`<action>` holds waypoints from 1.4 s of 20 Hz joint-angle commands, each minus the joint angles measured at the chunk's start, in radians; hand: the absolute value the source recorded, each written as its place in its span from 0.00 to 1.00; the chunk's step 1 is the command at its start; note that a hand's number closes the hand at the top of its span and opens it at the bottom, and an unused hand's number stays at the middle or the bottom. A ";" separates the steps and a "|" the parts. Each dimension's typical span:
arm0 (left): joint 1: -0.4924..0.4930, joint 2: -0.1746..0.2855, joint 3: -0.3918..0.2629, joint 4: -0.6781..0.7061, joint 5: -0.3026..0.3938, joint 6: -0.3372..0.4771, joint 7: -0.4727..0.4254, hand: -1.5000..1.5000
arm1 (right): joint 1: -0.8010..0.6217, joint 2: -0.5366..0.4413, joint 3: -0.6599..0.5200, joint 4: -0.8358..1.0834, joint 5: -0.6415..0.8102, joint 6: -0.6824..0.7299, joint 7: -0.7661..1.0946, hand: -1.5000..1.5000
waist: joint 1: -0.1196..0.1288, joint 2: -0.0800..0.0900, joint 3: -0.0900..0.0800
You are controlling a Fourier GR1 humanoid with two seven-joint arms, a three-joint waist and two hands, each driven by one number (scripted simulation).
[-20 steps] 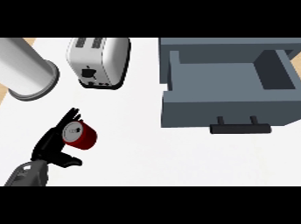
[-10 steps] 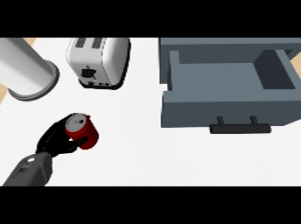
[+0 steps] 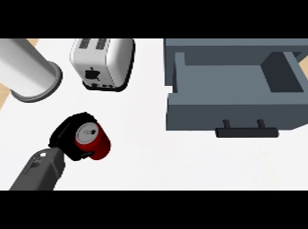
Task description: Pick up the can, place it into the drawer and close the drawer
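Head view: left hand (image 3: pixel 65 131) has its fingers curled round the can (image 3: pixel 94 142) at the white counter's (image 3: pixel 183 156) lower left. Can: red body, silver top facing the camera, tilted; contact with the counter cannot be told. Grey drawer (image 3: pixel 239 117) stands open, well apart to the right; white toaster (image 3: pixel 104 62) behind

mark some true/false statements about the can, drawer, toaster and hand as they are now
1. The grey box-shaped drawer is pulled open. True.
2. The red can with a silver top lies inside the drawer. False: it is left of the drawer, outside it.
3. The black left hand is curled round the can. True.
4. The white toaster stands to the right of the drawer. False: it stands to the drawer's left.
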 commanded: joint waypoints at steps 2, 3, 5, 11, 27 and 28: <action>0.037 -0.029 -0.009 -0.162 0.071 -0.088 0.060 1.00 | 0.008 -0.031 -0.050 0.022 -0.050 -0.001 0.012 0.00 | 0.009 -0.004 0.001; -0.002 -0.095 0.020 -0.196 0.099 0.070 0.110 1.00 | 0.009 -0.014 -0.024 -0.037 -0.051 -0.029 0.050 0.00 | 0.011 -0.005 0.001; -0.007 -0.156 0.048 -0.201 0.098 0.236 0.091 1.00 | -0.004 0.005 -0.016 0.011 -0.016 -0.006 0.009 0.00 | 0.010 -0.005 0.002; -0.005 -0.199 0.086 -0.346 0.144 0.498 0.119 1.00 | 0.031 0.012 0.003 -0.010 -0.003 0.001 -0.017 0.00 | 0.003 -0.004 0.001; 0.007 -0.201 -0.234 -0.955 0.141 0.890 0.489 1.00 | 0.047 -0.001 -0.019 -0.016 -0.046 -0.008 -0.015 0.00 | -0.001 -0.001 0.000; -0.033 -0.201 -0.208 -0.911 0.145 0.867 0.490 1.00 | -0.014 -0.053 -0.004 -0.071 -0.082 -0.128 0.098 0.00 | 0.001 0.001 0.000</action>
